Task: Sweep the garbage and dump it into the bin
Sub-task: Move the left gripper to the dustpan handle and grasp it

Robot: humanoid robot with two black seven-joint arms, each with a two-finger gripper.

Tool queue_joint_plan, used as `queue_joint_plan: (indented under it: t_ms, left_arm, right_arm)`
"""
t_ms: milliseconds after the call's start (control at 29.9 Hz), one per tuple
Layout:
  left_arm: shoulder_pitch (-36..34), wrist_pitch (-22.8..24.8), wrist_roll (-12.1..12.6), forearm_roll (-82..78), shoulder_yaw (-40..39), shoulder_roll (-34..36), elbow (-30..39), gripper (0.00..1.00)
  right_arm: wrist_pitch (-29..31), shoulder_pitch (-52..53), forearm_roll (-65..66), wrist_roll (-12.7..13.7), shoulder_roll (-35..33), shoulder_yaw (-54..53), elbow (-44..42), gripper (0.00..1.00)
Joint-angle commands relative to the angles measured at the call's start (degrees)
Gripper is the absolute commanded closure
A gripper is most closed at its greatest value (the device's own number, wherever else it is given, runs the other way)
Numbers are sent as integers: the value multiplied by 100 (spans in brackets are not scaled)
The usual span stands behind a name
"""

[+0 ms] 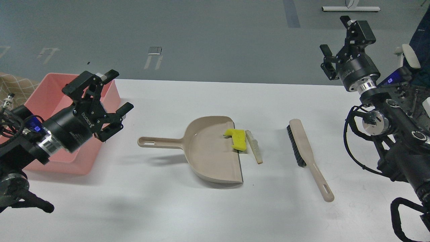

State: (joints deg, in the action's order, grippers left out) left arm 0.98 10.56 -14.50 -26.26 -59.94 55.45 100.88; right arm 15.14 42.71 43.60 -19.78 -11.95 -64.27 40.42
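A yellow notched sponge chunk (237,138) lies on the mouth of the beige dustpan (208,151), which rests flat mid-table with its handle pointing left. A pale bread-like slice (254,146) lies on the table just right of the pan's lip, touching or nearly touching the sponge. The pink bin (50,101) stands at the table's left edge. My left gripper (112,97) is open and empty, hovering over the bin's right rim. My right gripper (337,43) is open and empty, raised above the table's far right edge.
A beige hand brush (304,149) with black bristles lies on the table right of the bread slice, handle toward the front. The white table (151,201) ends at the back edge; grey floor lies beyond.
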Motion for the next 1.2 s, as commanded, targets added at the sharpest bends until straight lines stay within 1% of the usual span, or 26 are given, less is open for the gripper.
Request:
queue_joint_plan:
  t_ms: [0, 67, 167, 301, 468, 602, 635, 669, 735, 903, 969, 1170]
  left_arm:
    - [235, -115, -9, -598, 88, 27, 10, 1]
    - [498, -115, -53, -1378, 88, 10, 10, 1]
    - [683, -124, -71, -2318, 71, -43, 10, 1]
    - [895, -211, -115, -3112, 70, -244, 10, 1]
    - [1070, -458, -88, -3412, 202, -377, 2, 1]
    - [1124, -660, -53, -3869, 404, -675, -60, 1]
    - [1124, -765, 16, -3852, 404, -798, -77, 1]
    - [1124, -844, 34, -3843, 404, -886, -86, 1]
    - [1106, -1195, 52, -3904, 413, -1175, -278, 1]
    - [1080, -1556, 96, -3905, 457, -1431, -586, 1]
    - [1054, -1627, 96, -3905, 475, -1519, -675, 1]
    - [1036, -1627, 96, -3913, 484, -1730, -737, 1]
  right_arm:
    - [-3, 10, 0, 0, -27, 2, -8, 0]
    - [-3, 1, 0, 0, -88, 2, -17, 0]
    - [-3, 1, 0, 0, -97, 2, -25, 0]
    - [-11, -52, 0, 0, -97, 2, -43, 0]
    - [-29, -61, 9, 0, -97, 2, -87, 0]
    - [-47, -61, 0, 0, -97, 2, -78, 0]
    - [-47, -61, 9, 0, -97, 2, -78, 0]
    - [-47, -61, 9, 0, -97, 2, -78, 0]
    - [-47, -61, 9, 0, -97, 2, -78, 0]
    - [-47, -61, 9, 0, -97, 2, -78, 0]
    - [-47, -61, 9, 0, -97, 2, -78, 0]
    - [-56, -61, 9, 9, -97, 2, -78, 0]
